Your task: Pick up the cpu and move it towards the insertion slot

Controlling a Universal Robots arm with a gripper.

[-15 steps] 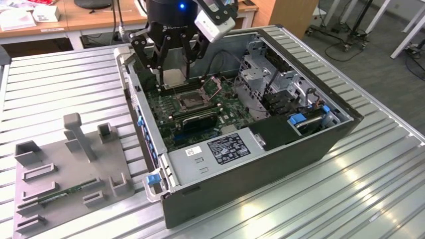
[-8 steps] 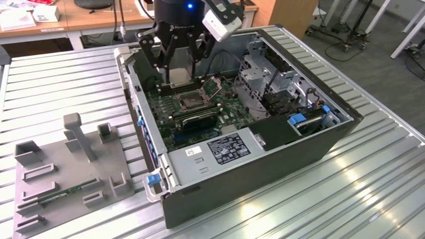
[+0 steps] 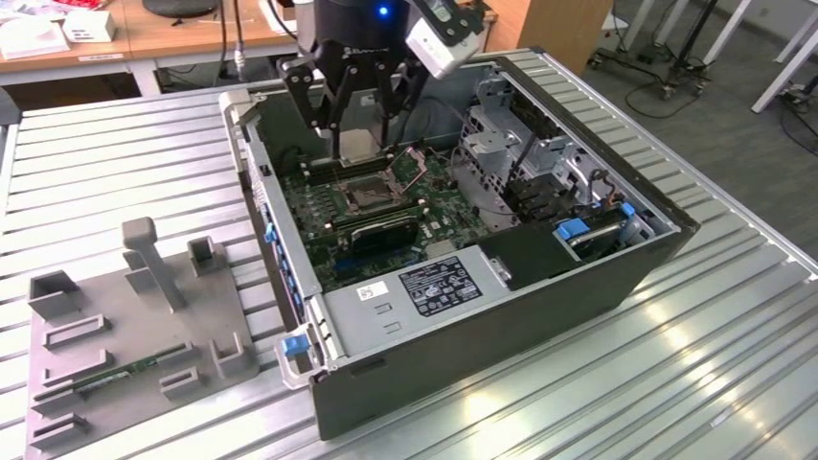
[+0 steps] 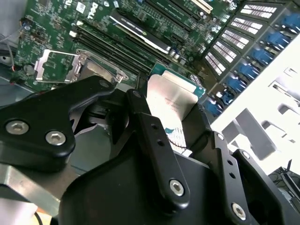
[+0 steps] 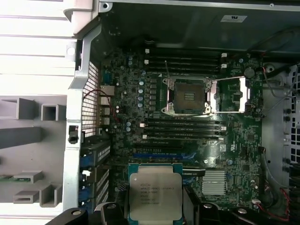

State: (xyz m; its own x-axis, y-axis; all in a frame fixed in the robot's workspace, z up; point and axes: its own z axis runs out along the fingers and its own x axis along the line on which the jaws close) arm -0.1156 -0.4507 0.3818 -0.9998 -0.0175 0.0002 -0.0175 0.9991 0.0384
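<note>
Grip on the cpu (image 5: 155, 197) looks secure: the gripper (image 4: 171, 124) has its 2 black fingers (image 4: 154, 136) pressed against opposite edges of the chip, so the flat silver lid stays bare and faces outward in the first wrist view. Holding it by the edges probably keeps the underside contacts untouched and the chip level for seating.

The insertion slot (image 5: 188, 96) on the green motherboard (image 5: 243, 140) serves as the landmark here. Its metal retention frame (image 5: 234, 96) is swung open to one side of the slot, which leaves the square socket exposed and ready to receive a chip. In the exterior view the gripper (image 3: 358, 144) hangs inside the open computer case (image 3: 511, 316), just above the insertion slot (image 3: 364, 195), with the cpu (image 3: 359, 144) carried between the fingers. In the first wrist view the cpu sits apart from the slot, beyond the black memory slots (image 5: 183, 131) that flank it, so it is near the slot but not yet over it as that camera sees things.

Away from the slot, outside the case, a grey fixture tray (image 3: 128, 335) lies on the ribbed metal table (image 3: 715, 364), holding a green memory stick (image 3: 128, 372).

Several things stay unclear. The underside of the cpu is hidden. The gripper body covers much of the second wrist view, masking most of the slot there. How high the chip rides above the board cannot be judged.
</note>
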